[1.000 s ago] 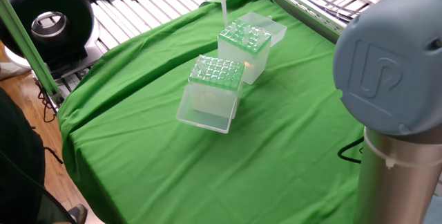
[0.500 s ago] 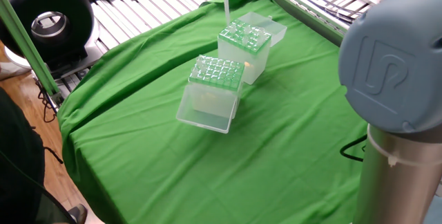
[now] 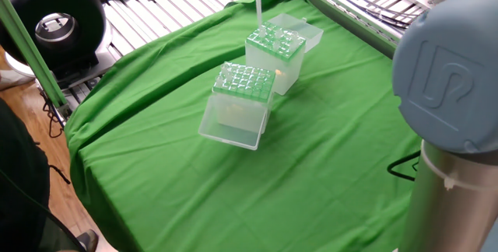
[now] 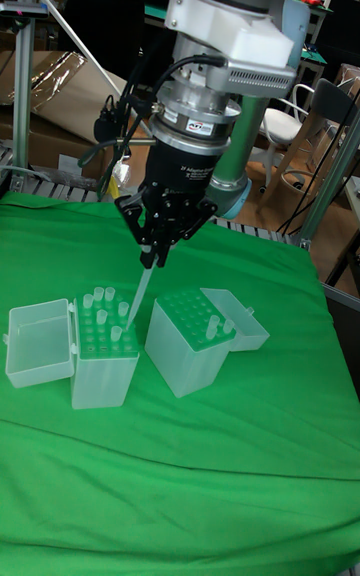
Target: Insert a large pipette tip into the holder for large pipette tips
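**A:** What is the gripper (image 4: 154, 256) doing?

**B:** It is pinching the large pipette tip (image 4: 138, 298) by its wide upper end, fingers closed on it. The tip is hanging down from the fingertips, leaning slightly off vertical in the tall fixed view. In the fixed view it is showing as a thin pale line (image 3: 258, 7) dropping from the top edge of the picture.

**A:** What is sitting under the gripper?

**B:** The box bristling with clear tips (image 4: 104, 356). The held tip's narrow end is pointing down among them, near the box's edge. Whether it is touching the top plate, I cannot tell. That box's open lid (image 4: 40, 341) is lying beyond it, on the side away from the holder.

**A:** And where is the holder for large pipette tips (image 4: 190, 344)?

**B:** It is standing below the gripper and off to one side, just beside the tip-filled box, with its green grid top (image 3: 243, 81) facing up and its clear lid (image 4: 240, 324) hanging open on the far side from the gripper. Nothing of the gripper is reaching over it. Both boxes are resting on the green cloth (image 4: 200, 476).
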You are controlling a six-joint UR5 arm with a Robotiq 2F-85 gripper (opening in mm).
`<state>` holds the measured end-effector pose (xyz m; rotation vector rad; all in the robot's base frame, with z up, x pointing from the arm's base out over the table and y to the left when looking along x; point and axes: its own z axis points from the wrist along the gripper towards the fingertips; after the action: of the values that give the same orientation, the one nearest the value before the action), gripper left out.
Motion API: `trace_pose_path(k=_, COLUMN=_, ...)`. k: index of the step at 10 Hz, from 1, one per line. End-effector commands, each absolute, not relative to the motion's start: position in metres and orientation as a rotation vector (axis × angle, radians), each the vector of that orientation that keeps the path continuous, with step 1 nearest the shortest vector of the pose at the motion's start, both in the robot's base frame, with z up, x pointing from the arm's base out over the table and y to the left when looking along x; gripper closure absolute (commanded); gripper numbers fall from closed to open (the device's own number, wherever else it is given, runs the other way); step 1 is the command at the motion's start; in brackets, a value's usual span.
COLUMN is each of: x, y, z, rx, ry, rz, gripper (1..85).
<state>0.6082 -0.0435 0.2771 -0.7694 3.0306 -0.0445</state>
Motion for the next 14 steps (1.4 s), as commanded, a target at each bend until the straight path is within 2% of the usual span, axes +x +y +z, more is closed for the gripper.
trace_pose_path(k=1, x=0.601, y=-0.042, z=0.274, rx=-0.768, ry=3.021, rz=-0.015, gripper=85.0)
trace_pose_path(k=11, x=0.602, y=-0.043, z=0.252, rx=-0.774, ry=2.983, rz=-0.029, gripper=85.0)
trace_pose_path(k=12, x=0.603, y=-0.043, z=0.249, rx=-0.797, ry=2.971, rz=-0.023, gripper=81.0)
trace_pose_path(k=14, x=0.603, y=-0.039, z=0.245, rx=-0.879, ry=2.935, rz=0.007, gripper=58.0)
